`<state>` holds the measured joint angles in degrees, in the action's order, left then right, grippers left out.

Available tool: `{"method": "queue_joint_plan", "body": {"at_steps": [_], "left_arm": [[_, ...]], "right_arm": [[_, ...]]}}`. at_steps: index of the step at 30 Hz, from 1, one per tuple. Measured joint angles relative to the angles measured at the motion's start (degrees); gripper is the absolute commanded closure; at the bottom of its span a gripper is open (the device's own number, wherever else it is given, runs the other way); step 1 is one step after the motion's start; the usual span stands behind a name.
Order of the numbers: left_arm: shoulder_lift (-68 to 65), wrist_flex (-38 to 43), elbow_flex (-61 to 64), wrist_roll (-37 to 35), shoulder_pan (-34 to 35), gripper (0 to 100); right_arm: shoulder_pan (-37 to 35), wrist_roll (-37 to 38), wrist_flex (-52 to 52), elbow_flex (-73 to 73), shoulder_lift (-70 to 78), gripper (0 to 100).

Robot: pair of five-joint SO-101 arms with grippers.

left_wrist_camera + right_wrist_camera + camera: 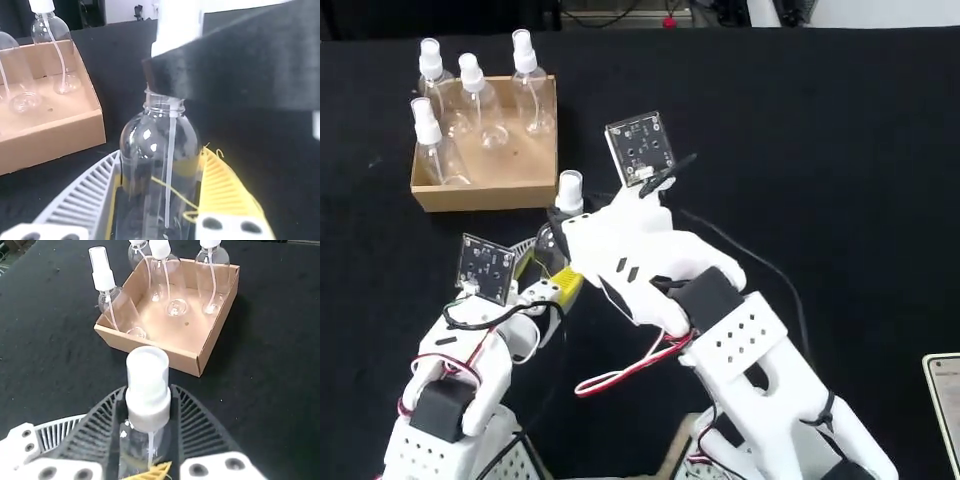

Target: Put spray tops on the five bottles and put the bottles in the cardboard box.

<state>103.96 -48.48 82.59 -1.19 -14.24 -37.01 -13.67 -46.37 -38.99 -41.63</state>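
Four capped bottles (478, 95) stand in the box (485, 192); just beside it my left hand (161, 170) grips the fifth bottle (150, 140) while my right hand (147, 395) pinches the spray top (146, 365) on its neck, which I judge needs twisting home before boxing.

4 capped clear bottles (472, 92) are stood upright in the box (485, 192). 5th bottle (155, 165), top (146, 385) on neck, is held upright beside it.

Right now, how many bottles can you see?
5. Four bottles stand in the box: three along its back, one front left. The fifth bottle is outside, in the left fingers, right fingers on its top.
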Motion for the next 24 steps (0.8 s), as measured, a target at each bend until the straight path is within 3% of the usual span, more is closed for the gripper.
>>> {"method": "queue_joint_plan", "body": {"at_steps": [9, 14, 24], "left_arm": [[0.0, 0.0, 0.0, 0.0, -0.1, 85], [0.0, 0.0, 0.0, 0.0, -0.1, 85], [0.0, 0.0, 0.0, 0.0, 0.1, 85]], "right_arm": [[0.1, 0.0, -0.1, 0.0, 0.0, 97.5], [-0.1, 0.0, -0.1, 0.0, 0.0, 85.8], [-2.1, 0.0, -0.5, 0.0, 0.0, 85.8]]}}
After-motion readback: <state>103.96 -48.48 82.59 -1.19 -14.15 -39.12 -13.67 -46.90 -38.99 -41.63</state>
